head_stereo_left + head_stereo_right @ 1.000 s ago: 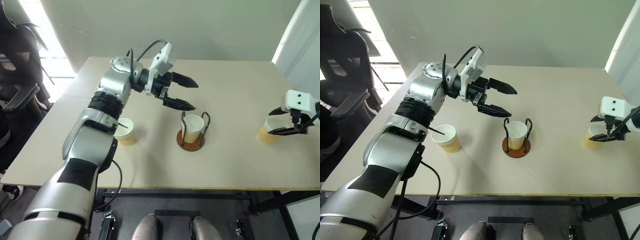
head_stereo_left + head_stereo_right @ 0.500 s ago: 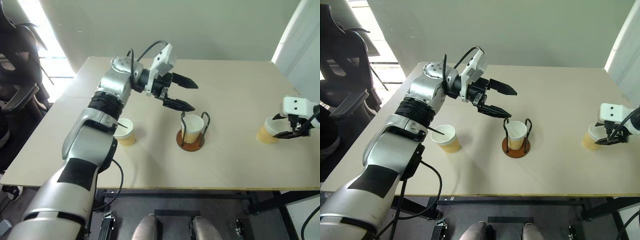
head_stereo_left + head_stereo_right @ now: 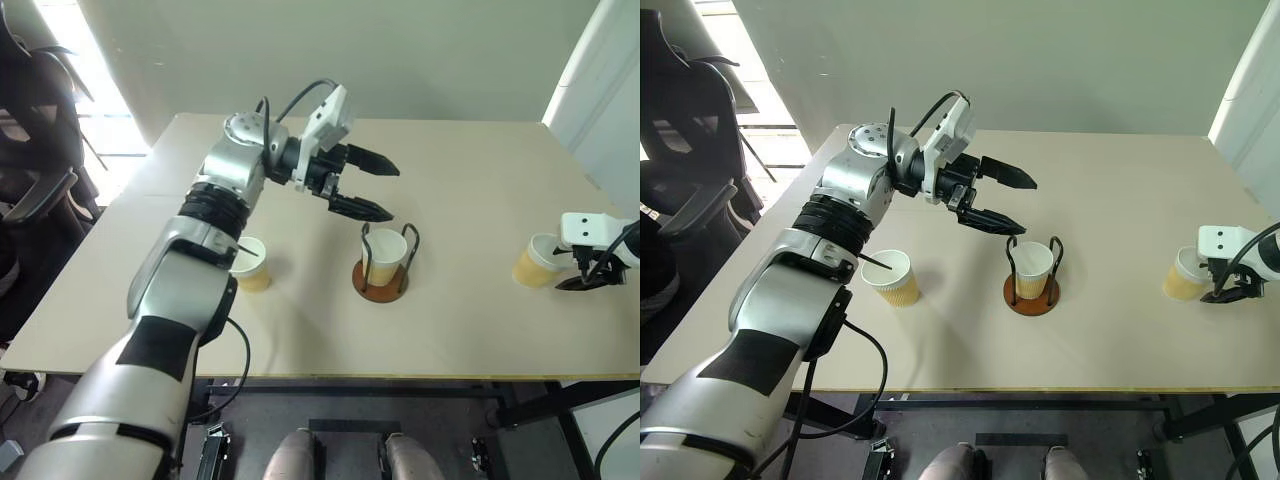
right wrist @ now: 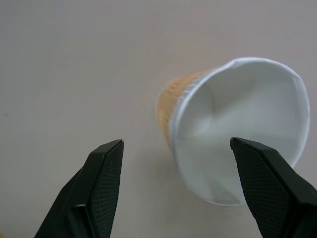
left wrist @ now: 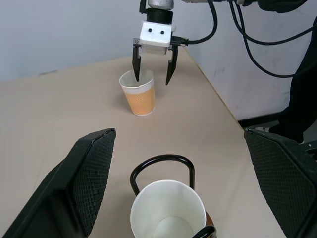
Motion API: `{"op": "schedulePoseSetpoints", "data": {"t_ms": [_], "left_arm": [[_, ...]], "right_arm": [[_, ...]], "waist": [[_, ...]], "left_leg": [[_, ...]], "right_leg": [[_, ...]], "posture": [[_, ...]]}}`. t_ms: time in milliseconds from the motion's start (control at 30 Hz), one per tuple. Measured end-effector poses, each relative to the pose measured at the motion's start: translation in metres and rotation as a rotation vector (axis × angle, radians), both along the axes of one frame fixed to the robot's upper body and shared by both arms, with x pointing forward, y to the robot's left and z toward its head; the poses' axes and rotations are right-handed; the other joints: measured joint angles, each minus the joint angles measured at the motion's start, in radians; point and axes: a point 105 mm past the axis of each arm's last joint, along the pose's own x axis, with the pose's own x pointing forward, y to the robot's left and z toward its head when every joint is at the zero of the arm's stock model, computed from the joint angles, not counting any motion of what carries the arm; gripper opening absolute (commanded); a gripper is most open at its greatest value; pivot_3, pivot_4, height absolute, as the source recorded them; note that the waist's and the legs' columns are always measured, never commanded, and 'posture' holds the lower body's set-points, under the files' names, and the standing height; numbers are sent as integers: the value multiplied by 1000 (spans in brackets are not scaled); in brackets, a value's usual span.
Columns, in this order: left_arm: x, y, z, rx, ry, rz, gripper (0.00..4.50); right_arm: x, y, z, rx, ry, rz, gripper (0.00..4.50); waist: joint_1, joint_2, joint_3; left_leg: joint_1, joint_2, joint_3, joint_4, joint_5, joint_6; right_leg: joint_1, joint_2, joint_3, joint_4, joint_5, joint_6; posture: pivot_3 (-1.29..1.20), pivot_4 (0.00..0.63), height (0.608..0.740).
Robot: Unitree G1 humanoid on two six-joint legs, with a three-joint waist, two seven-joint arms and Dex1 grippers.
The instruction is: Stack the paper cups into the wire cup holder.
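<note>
- The wire holder (image 3: pixel 384 270) stands mid-table with one paper cup (image 3: pixel 388 253) already seated upright between its two black loops.
- A second cup (image 3: pixel 249 264) stands on the table (image 3: pixel 460 190) on the robot's left; the third cup (image 3: pixel 535 261) stands upright on the right.
- The left gripper (image 3: pixel 372 185) hangs above the table just behind the holder, fingers spread wide, holding nothing.
- The right gripper (image 3: pixel 1225 285) is at the third cup, fingers apart and empty. From the left wrist, one finger looks to dip inside the rim and the other hangs outside the wall; from its own wrist, the cup sits off toward one finger rather than centred.
- Risk: closing from this offset could pinch one thin wall, crush the rim or tip the cup, since it is light and tapered.
- Risk: a sideways nudge from a finger might shift or tip the cup.
- Risk: carrying it in later, a tilted cup could catch a wire loop and shift the holder.
</note>
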Motion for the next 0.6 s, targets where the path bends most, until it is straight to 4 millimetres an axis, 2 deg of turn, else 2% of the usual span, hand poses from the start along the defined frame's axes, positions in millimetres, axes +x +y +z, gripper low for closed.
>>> {"op": "schedulePoseSetpoints", "data": {"t_ms": [133, 367, 600], "left_arm": [[0, 0, 0, 0, -1, 1, 4500], [2, 6, 0, 1, -3, 17, 4500], [5, 18, -7, 5, 15, 53, 4500]], "right_arm": [[4, 0, 0, -1, -10, -9, 2610], [6, 5, -8, -14, 17, 3, 94], [8, 11, -12, -13, 38, 24, 39]], "waist": [[0, 0, 0], [0, 0, 0], [-1, 0, 0]], "left_leg": [[0, 0, 0, 0, 0, 0], [0, 0, 0, -1, 0, 0], [0, 0, 0, -1, 0, 0]], "right_leg": [[0, 0, 0, 0, 0, 0], [0, 0, 0, 0, 0, 0], [0, 0, 0, 0, 0, -1]], "posture": [[0, 150, 740], [0, 150, 740], [0, 150, 740]]}}
